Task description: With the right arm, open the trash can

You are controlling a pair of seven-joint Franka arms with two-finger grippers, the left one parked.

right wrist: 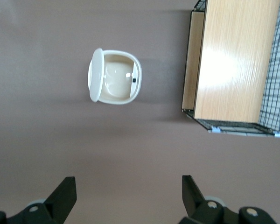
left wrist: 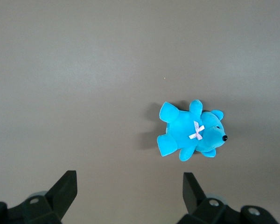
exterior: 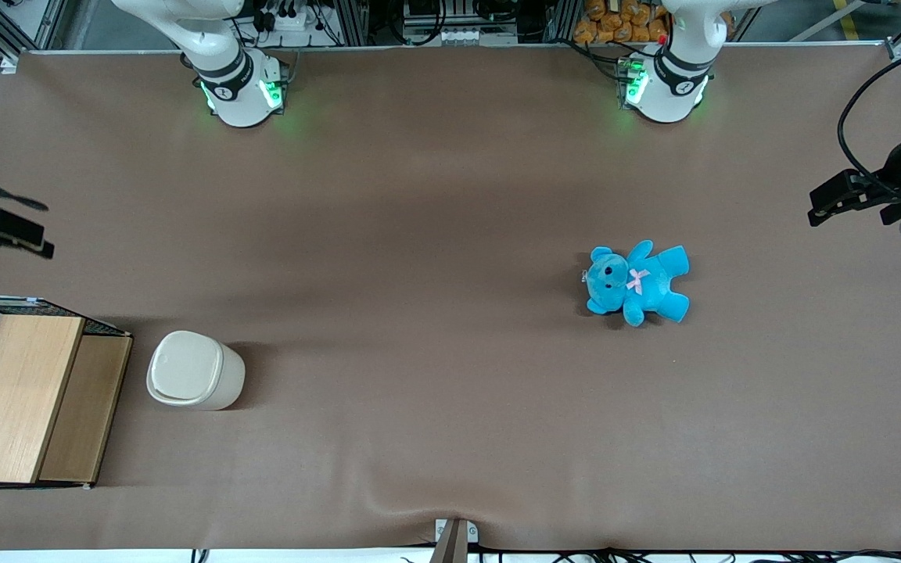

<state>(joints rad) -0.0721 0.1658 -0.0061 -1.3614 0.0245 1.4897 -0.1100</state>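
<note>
The trash can (exterior: 195, 370) is a small cream-white tub standing on the brown table beside the wooden box. In the right wrist view the trash can (right wrist: 115, 77) shows its hollow inside, and its pale lid (right wrist: 95, 74) stands up on edge at the rim away from the box. My right gripper (exterior: 45, 229) hangs at the working arm's end of the table, farther from the front camera than the can and well apart from it. In the right wrist view the gripper (right wrist: 128, 189) is open and empty, with bare table between its black fingers (right wrist: 65, 193).
A wooden box with wire mesh (exterior: 20, 399) stands beside the can at the working arm's end; it also shows in the right wrist view (right wrist: 235, 60). A blue teddy (exterior: 637, 283) lies toward the parked arm's end of the table.
</note>
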